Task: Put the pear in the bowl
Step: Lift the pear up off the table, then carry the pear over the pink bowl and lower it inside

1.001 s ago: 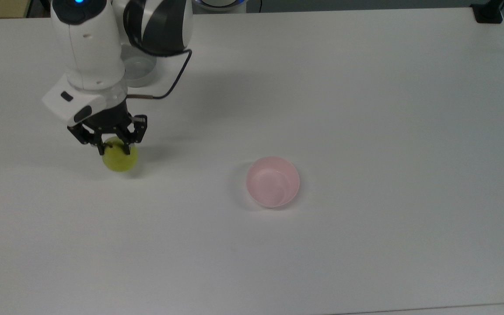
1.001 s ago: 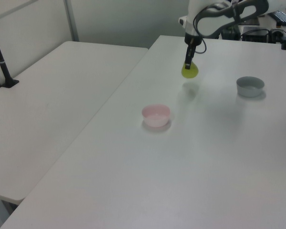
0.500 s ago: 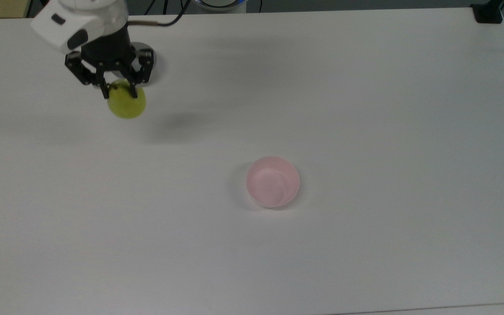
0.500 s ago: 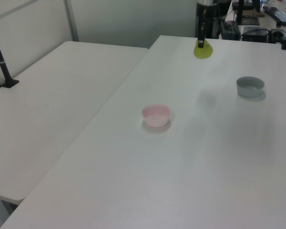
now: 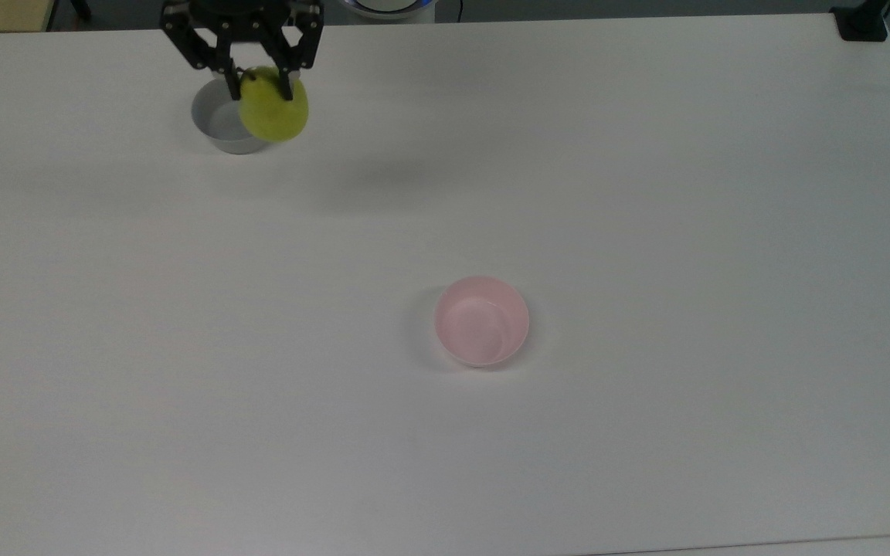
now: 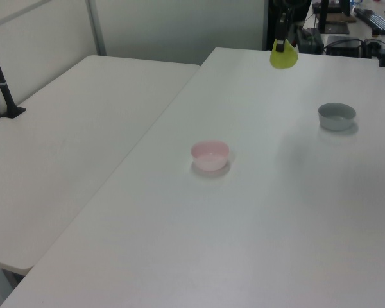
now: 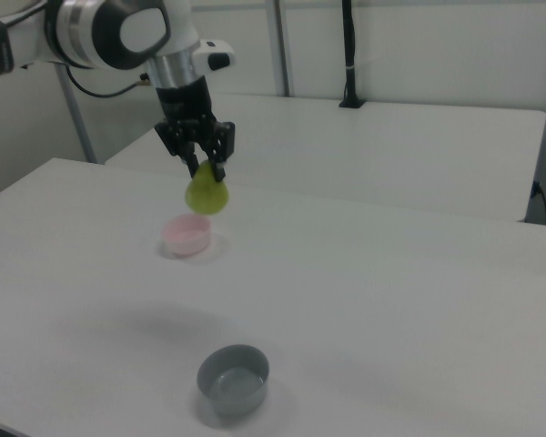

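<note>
On a white table, your gripper holds the pear pinched by its top, lifted well above the surface. The pink bowl sits empty, well apart; carrying and releasing remain.

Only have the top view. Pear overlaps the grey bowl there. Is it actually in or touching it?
Observer: No. In the right view the pear hangs in the hand high above the table, well apart from the grey bowl.
Operator: Grip looks solid?
Observer: In the right view the fingers clamp the pear's narrow upper end, and its round body hangs below them.
Operator: Is it over the pink bowl yet?
Observer: No. In the left view the pear is up near the table's far end, while the pink bowl sits much nearer the camera, toward the left view's left.
</note>
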`<action>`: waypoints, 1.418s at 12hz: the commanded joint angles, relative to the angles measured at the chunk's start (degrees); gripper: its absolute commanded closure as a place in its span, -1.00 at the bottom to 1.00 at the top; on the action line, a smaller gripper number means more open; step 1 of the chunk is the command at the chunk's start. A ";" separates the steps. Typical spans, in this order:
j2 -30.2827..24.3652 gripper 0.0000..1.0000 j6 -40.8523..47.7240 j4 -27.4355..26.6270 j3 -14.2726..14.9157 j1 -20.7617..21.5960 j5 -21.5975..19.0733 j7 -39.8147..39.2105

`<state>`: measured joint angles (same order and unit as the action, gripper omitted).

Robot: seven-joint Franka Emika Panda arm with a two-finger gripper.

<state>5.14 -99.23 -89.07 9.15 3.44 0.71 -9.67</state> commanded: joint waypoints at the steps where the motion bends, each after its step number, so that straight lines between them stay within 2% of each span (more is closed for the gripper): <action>1: -4.25 0.81 0.97 -2.69 1.13 3.58 -1.50 4.30; 4: -4.44 0.81 -0.26 -3.22 1.22 5.70 -2.64 5.98; 6: -4.18 0.80 -5.94 -4.44 1.22 5.79 -6.15 6.07; 7: -3.65 0.79 -8.15 -4.71 1.13 6.40 -6.25 6.68; 9: -1.28 0.79 -12.63 -4.62 0.43 7.19 -6.43 7.82; 17: 11.72 0.76 -28.99 -4.10 0.52 15.80 -4.24 13.88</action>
<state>14.39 -125.19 -93.47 8.98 17.19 -4.86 1.54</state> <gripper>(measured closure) 0.515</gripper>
